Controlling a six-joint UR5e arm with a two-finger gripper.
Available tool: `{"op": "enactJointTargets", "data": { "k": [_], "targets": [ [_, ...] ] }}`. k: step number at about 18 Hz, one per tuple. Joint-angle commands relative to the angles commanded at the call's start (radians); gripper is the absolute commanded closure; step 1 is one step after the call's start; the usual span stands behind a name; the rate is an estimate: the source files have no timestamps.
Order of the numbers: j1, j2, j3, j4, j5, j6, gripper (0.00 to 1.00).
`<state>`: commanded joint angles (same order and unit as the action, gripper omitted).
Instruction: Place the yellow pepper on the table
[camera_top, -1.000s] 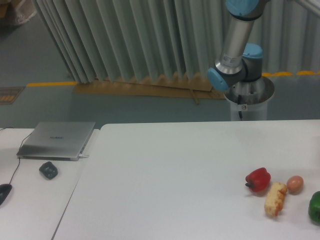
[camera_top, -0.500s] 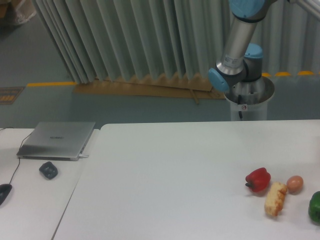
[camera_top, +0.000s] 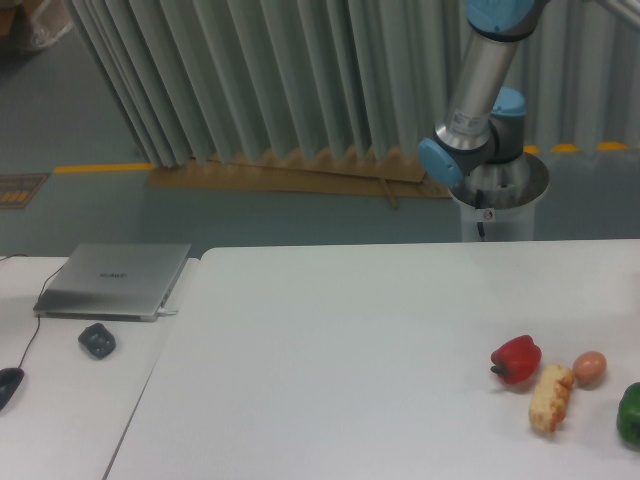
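The yellow pepper is out of view. The large white table (camera_top: 340, 330) fills the lower middle and right of the camera view. Only the arm's lower links (camera_top: 478, 90) show, rising from the grey base behind the table's far right edge and leaving the frame at the top. The gripper itself is out of the frame.
A red pepper (camera_top: 516, 359), a pale bumpy corn piece (camera_top: 551, 397), a small brownish egg-like item (camera_top: 590, 368) and a green pepper (camera_top: 630, 414) sit at the table's right. A silver laptop (camera_top: 113, 280), a dark small object (camera_top: 97, 340) and a mouse (camera_top: 8, 384) lie on the left side table.
The arm's upper link has leaned slightly to the right and downward. The items on the table have not moved.
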<state>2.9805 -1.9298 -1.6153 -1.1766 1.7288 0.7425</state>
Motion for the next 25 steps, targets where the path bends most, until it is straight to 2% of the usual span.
{"op": "enactJointTargets", "data": {
  "k": [15, 18, 19, 20, 22, 25],
  "targets": [
    [0.002, -0.021, -0.021, 0.014, 0.000, -0.018, 0.00],
    [0.005, -0.020, -0.023, 0.017, 0.000, -0.015, 0.08],
    [0.008, -0.020, -0.029, 0.017, -0.002, -0.012, 0.22],
    [0.009, -0.017, -0.037, 0.018, -0.002, -0.008, 0.31],
    [0.008, -0.017, -0.023, 0.014, 0.003, -0.003, 0.40],
    [0.009, -0.011, -0.024, 0.011, -0.002, -0.002, 0.49]
  ]
}}
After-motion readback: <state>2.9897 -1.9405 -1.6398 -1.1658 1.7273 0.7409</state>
